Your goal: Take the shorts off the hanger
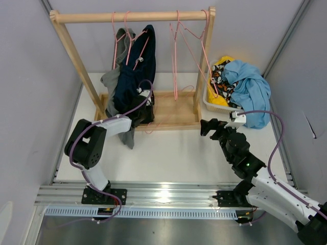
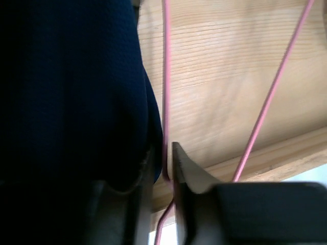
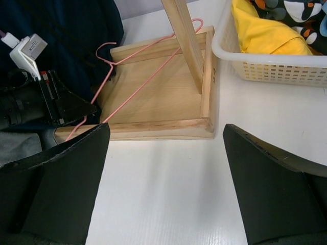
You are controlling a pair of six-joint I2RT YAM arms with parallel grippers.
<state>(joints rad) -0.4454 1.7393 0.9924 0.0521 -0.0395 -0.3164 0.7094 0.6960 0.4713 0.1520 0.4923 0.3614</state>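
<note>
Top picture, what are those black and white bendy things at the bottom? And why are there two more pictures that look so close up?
They are two robot arms, each ending in a two-finger gripper. The top picture looks down from above; the other two come from small cameras on the wrists. On the white table stands a wooden rack with pink hangers. Dark blue shorts hang there, and a basket of clothes sits beside the rack. The left gripper has a finger on each side of a pink hanger wire, right next to the shorts; I cannot tell if it pinches yet. The right gripper is wide open and holds nothing.
</note>
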